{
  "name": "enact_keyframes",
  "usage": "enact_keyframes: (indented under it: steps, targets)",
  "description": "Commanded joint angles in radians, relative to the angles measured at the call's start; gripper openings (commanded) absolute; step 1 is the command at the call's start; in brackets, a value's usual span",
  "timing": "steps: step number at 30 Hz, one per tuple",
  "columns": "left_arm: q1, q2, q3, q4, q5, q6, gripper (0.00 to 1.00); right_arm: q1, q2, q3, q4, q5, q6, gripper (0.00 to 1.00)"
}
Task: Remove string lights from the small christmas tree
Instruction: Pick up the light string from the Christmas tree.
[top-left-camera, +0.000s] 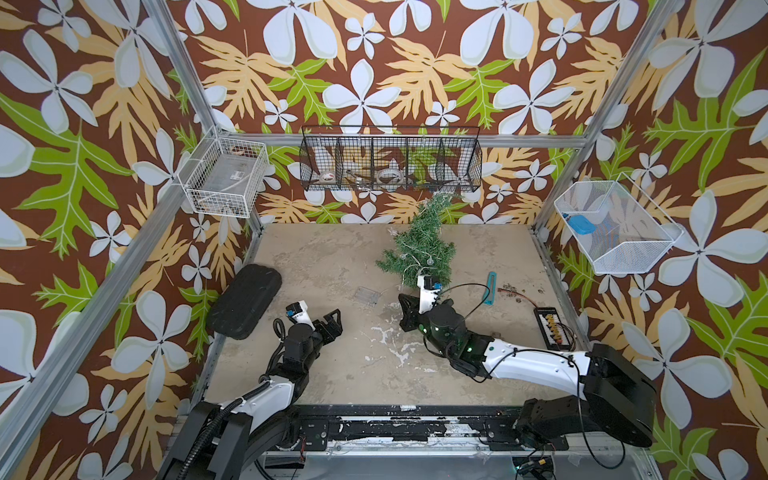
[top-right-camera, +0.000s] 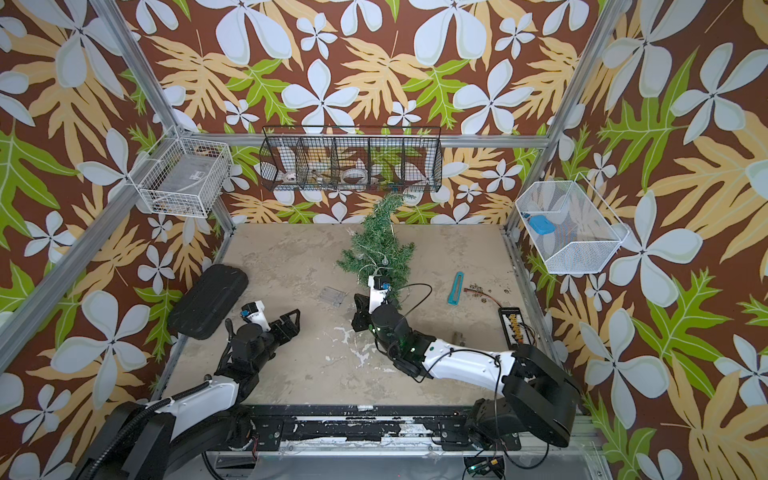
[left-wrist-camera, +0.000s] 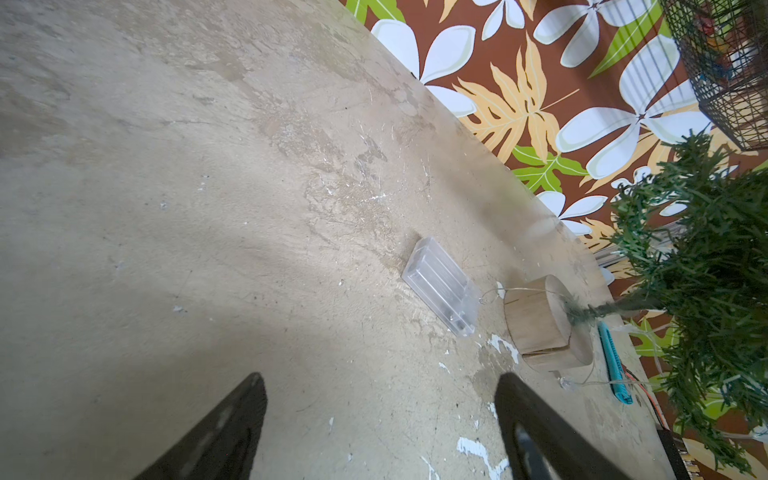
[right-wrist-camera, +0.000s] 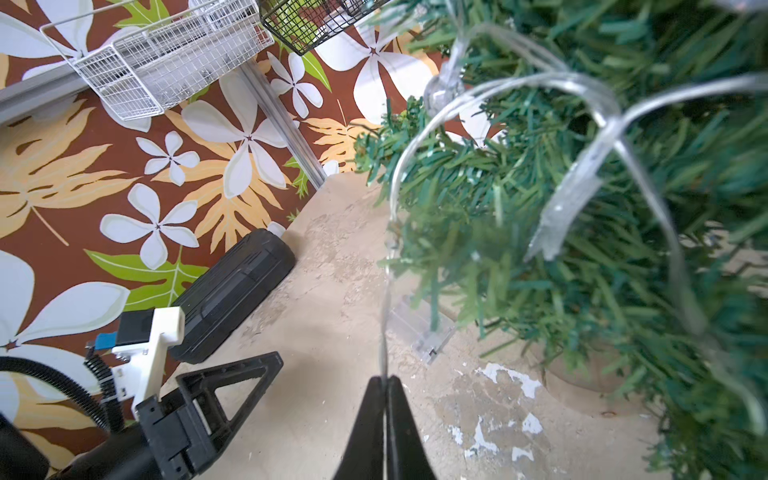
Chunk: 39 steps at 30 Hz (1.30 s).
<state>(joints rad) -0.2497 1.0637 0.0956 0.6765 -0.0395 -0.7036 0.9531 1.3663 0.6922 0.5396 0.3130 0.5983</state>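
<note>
The small christmas tree (top-left-camera: 419, 245) stands at mid-table toward the back, and its tan wooden base (left-wrist-camera: 540, 324) shows in the left wrist view. The string lights (top-left-camera: 417, 261) loop over its lower branches with clear bulbs. Their clear plastic box (top-left-camera: 368, 296) lies flat on the table left of the tree. My right gripper (right-wrist-camera: 385, 380) is shut on the pale strand (right-wrist-camera: 388, 291), which runs from its tips up into the branches. My left gripper (left-wrist-camera: 380, 378) hovers open and empty over bare table, a short way from the box (left-wrist-camera: 440, 286).
A black case (top-left-camera: 245, 301) lies at the left edge. A teal tool (top-left-camera: 490, 289) and a black strip (top-left-camera: 550, 326) with yellow parts lie right of the tree. Wire baskets (top-left-camera: 390, 160) hang on the back and side walls.
</note>
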Motion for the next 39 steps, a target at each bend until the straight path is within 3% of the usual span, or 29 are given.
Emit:
enact_keyframes:
  steps: [1,5,13,21,32,39]
  targets:
    - [0.002,0.005,0.007,0.025,0.012,-0.003,0.88,0.001,-0.060,0.001,-0.081,-0.017,-0.022,0.00]
    - [0.002,0.006,0.007,0.024,0.009,-0.001,0.88,0.001,-0.157,0.046,-0.174,-0.021,-0.081,0.00]
    - [0.001,0.004,0.007,0.018,0.012,-0.002,0.88,-0.043,-0.258,0.300,-0.414,0.068,-0.240,0.00]
    - [0.001,0.005,0.004,0.018,0.010,0.000,0.88,-0.107,-0.362,0.453,-0.513,0.133,-0.336,0.00]
    - [0.002,0.018,0.006,0.013,0.006,0.001,0.88,-0.112,-0.393,0.618,-0.641,0.181,-0.402,0.00]
    - [0.001,0.020,0.006,0.012,0.002,0.002,0.88,-0.114,-0.350,0.806,-0.736,0.215,-0.442,0.00]
